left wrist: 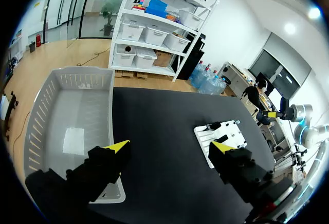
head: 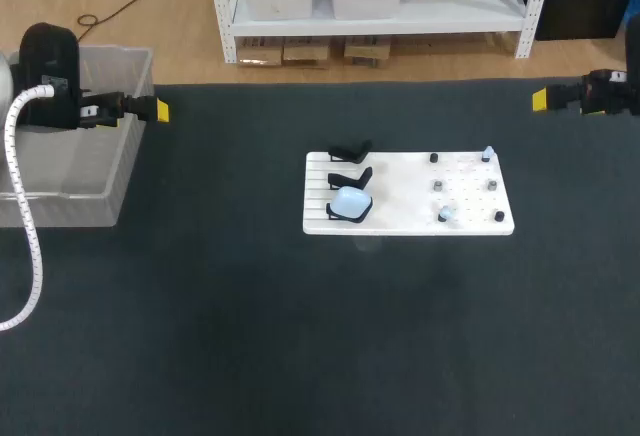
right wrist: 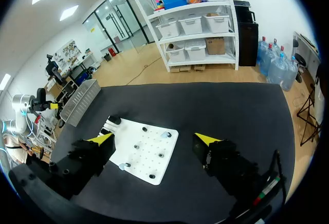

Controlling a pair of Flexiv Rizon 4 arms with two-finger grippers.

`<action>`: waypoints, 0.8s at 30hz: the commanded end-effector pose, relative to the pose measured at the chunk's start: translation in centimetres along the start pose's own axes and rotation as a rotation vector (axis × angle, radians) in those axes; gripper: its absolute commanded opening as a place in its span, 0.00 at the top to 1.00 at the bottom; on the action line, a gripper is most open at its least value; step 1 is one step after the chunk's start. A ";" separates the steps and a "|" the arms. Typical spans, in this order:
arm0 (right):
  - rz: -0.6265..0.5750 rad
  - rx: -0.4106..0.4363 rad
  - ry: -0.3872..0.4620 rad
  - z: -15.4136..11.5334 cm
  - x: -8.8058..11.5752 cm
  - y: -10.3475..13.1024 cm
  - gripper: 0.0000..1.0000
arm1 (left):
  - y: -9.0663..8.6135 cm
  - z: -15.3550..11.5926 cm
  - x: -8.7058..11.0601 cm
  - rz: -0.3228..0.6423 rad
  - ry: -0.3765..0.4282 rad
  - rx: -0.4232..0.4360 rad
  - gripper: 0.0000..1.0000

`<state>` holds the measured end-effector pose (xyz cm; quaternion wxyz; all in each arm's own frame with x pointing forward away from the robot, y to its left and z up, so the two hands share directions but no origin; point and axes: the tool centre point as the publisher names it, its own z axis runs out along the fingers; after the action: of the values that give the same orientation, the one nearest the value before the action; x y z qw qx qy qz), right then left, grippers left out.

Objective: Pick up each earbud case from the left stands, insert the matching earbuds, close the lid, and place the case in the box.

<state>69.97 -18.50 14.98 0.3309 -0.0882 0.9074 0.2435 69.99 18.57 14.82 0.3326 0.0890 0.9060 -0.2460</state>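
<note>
Dark table (head: 250, 336); white board (head: 400, 206) flat at mid-table, small black pegs (head: 499, 216) on its right half.

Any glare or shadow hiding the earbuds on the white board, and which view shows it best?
Head view: even light, no hard shadows, but the pale blue earbud case nearly blends into the white rectangular board, and the tiny earbuds are mere specks. Left wrist view: board small and far off. Right wrist view: board largest, no glare.
</note>
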 end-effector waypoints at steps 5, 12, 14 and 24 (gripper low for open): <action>0.000 0.001 0.001 0.0 0.0 0.0 0.00 | -0.1 0.0 -0.1 -0.001 0.005 -0.006 0.00; 0.000 0.001 0.001 0.0 0.0 0.0 0.00 | -0.1 0.0 -0.1 -0.001 0.005 -0.006 0.00; 0.000 0.001 0.001 0.0 0.0 0.0 0.00 | -0.1 0.0 -0.1 -0.001 0.005 -0.006 0.00; 0.000 0.001 0.001 0.0 0.0 0.0 0.00 | -2.0 0.8 -1.2 0.105 -0.022 0.038 0.00</action>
<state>69.97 -18.50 14.98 0.3309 -0.0882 0.9074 0.2435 70.11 16.92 16.03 0.3470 0.1301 0.8973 -0.2398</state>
